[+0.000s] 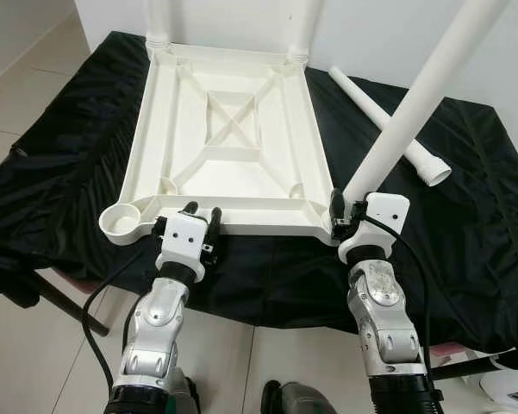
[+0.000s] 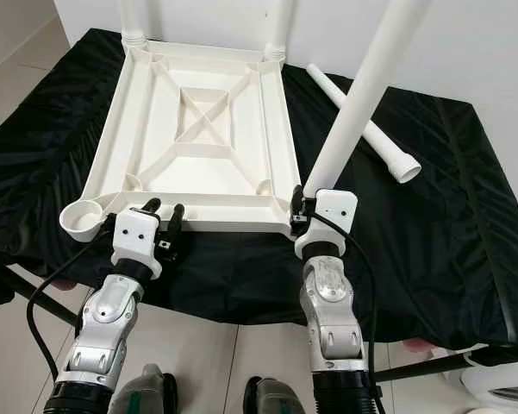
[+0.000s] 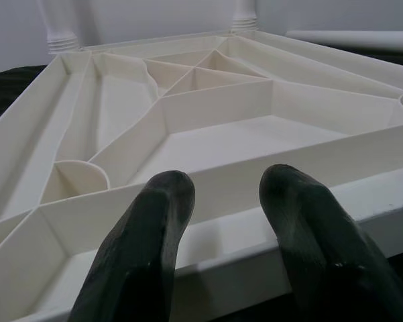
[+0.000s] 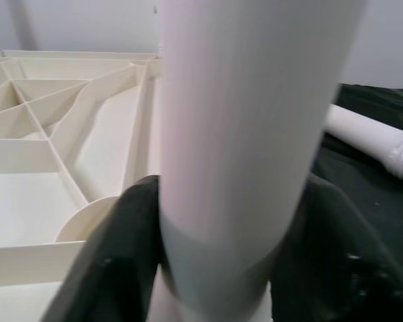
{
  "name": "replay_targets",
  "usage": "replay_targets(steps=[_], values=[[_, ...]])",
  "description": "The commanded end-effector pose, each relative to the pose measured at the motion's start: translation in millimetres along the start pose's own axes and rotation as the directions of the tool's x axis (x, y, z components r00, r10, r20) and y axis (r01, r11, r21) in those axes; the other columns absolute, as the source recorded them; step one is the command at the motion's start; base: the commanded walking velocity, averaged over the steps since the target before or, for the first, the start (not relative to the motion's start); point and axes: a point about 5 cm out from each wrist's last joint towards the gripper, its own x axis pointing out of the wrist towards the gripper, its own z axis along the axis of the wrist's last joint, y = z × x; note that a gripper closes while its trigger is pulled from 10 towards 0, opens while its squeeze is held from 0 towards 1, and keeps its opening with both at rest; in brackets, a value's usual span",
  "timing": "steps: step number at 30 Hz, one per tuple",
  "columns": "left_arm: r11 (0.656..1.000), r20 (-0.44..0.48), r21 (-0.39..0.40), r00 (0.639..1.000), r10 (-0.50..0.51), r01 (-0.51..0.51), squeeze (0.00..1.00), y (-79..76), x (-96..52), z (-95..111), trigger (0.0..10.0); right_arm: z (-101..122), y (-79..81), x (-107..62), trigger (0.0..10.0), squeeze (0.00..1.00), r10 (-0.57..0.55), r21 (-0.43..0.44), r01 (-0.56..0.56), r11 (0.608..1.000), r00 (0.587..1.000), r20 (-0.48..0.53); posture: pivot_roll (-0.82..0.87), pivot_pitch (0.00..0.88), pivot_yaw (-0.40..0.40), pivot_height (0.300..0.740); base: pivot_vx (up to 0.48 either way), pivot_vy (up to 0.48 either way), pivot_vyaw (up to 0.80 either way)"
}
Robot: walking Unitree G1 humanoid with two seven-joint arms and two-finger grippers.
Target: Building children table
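The white table top point(image 1: 146, 138) lies upside down on a black cloth. Two white legs point(image 1: 158, 21) point(image 1: 303, 26) stand in its far corners. My right gripper point(image 1: 348, 209) is shut on a third leg point(image 1: 422, 95), whose lower end sits at the near right corner and which leans up to the right. The right wrist view shows this leg point(image 4: 241, 134) between both black fingers. At the top's near edge, my left gripper point(image 1: 202, 214) is open, its fingers point(image 3: 141, 248) resting over the rim. The near left corner socket point(image 1: 121, 222) is empty. A fourth leg point(image 1: 388, 125) lies loose on the cloth to the right.
The black cloth point(image 1: 465, 216) drapes over a low support and hangs off its near edge. Tiled floor point(image 1: 17, 78) lies to the left and below. A dark bar point(image 1: 56, 302) slants under the cloth at the left. A white object point(image 1: 513, 388) sits at the bottom right.
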Motion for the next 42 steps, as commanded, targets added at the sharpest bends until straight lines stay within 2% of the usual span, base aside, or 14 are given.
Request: replay_targets(steps=[1, 11, 12, 14, 15, 19, 22, 23, 24, 27, 30, 33, 38, 42], values=[[0.998, -0.029, -0.024, 0.998, 0.050, -0.051, 0.00, -1.4, -3.7, -5.0, 10.0, 2.5, -16.9, -2.2, 10.0, 1.00, -0.073, -0.025, 0.073, 0.997, 0.997, 0.014, 0.05, 0.069, -0.075, 0.740, 0.000, 0.000, 0.00], [1.000, -0.014, -0.018, 1.000, 0.019, -0.020, 0.00, -5.2, -2.6, -1.3, 10.0, 4.2, -15.9, -1.2, 10.0, 1.00, 0.062, 0.039, -0.064, 0.997, 0.997, 0.039, 0.05, 0.062, -0.076, 0.740, 0.000, 0.000, 0.00], [1.000, -0.002, -0.005, 1.000, -0.016, 0.016, 0.00, -8.6, -2.5, 1.5, 10.0, 3.7, -14.8, -0.1, 10.0, 0.00, 0.123, 0.059, -0.125, 0.990, 0.992, 0.041, 0.05, 0.063, -0.079, 0.740, 0.000, 0.000, 0.00], [1.000, -0.002, -0.005, 1.000, -0.016, 0.016, 0.00, -8.6, -2.5, 1.5, 10.0, 3.7, -14.8, -0.1, 10.0, 0.00, 0.123, 0.059, -0.125, 0.990, 0.992, 0.041, 0.05, 0.063, -0.079, 0.740, 0.000, 0.000, 0.00], [0.991, 0.030, 0.042, 0.991, -0.131, 0.130, 0.00, -18.6, -4.9, 9.5, 10.0, 4.7, -15.9, 3.4, 10.0, 0.00, 0.223, 0.063, -0.226, 0.972, 0.973, 0.055, 0.05, 0.065, -0.083, 0.740, 0.000, 0.000, 0.00], [0.974, 0.048, 0.076, 0.975, -0.216, 0.212, 0.00, -25.3, -8.3, 15.0, 10.0, 6.5, -18.9, 6.5, 10.0, 0.00, 0.282, 0.044, -0.286, 0.957, 0.957, 0.071, 0.05, 0.067, -0.085, 0.740, 0.000, 0.000, 0.00], [0.943, 0.057, 0.089, 0.944, -0.326, 0.320, 0.00, -29.3, -12.4, 24.5, 10.0, 5.9, -26.4, 13.1, 10.0, 0.00, 0.434, 0.021, -0.435, 0.900, 0.899, 0.059, 0.06, 0.066, -0.085, 0.740, 0.000, 0.000, 0.00], [0.943, 0.057, 0.089, 0.944, -0.326, 0.320, 0.00, -29.3, -12.4, 24.5, 10.0, 5.9, -26.4, 13.1, 10.0, 0.00, 0.434, 0.021, -0.435, 0.900, 0.899, 0.059, 0.06, 0.066, -0.085, 0.740, 0.000, 0.000, 0.00], [0.920, 0.062, 0.113, 0.922, -0.383, 0.375, 0.00, -30.5, -14.1, 30.6, 10.0, 6.4, -34.5, 18.2, 10.0, 0.00, 0.484, -0.003, -0.484, 0.875, 0.874, 0.050, 0.06, 0.069, -0.087, 0.740, 0.000, 0.000, 0.00], [0.911, 0.064, 0.124, 0.913, -0.402, 0.393, 0.00, -31.3, -15.0, 32.5, 10.0, 6.3, -37.7, 20.0, 10.0, 0.00, 0.494, 0.002, -0.495, 0.869, 0.868, 0.044, 0.06, 0.069, -0.087, 0.740, 0.000, 0.000, 0.00], [0.864, 0.050, 0.159, 0.870, -0.490, 0.477, 0.00, -31.3, -22.5, 38.1, 10.0, 4.2, -49.9, 25.2, 10.0, 0.00, 0.577, -0.033, -0.576, 0.816, 0.817, -0.005, 0.07, 0.079, -0.083, 0.740, 0.000, 0.000, 0.00], [0.855, 0.044, 0.164, 0.862, -0.504, 0.492, 0.00, -30.9, -23.9, 38.8, 10.0, 4.0, -52.8, 26.2, 10.0, 0.00, 0.591, -0.037, -0.591, 0.806, 0.806, -0.014, 0.07, 0.079, -0.083, 0.740, 0.000, 0.000, 0.00], [0.814, 0.019, 0.191, 0.827, -0.562, 0.549, 0.00, -27.1, -27.5, 42.7, 10.0, 5.8, -68.2, 33.8, 10.0, 0.00, 0.674, -0.051, -0.676, 0.735, 0.737, -0.053, 0.07, 0.090, -0.070, 0.740, 0.000, 0.000, 0.00], [0.804, 0.011, 0.198, 0.819, -0.573, 0.560, 0.00, -26.4, -27.6, 43.8, 10.0, 7.8, -72.3, 36.0, 10.0, 0.00, 0.704, -0.062, -0.707, 0.704, 0.707, -0.065, 0.07, 0.090, -0.066, 0.740, 0.000, 0.000, 0.00]])
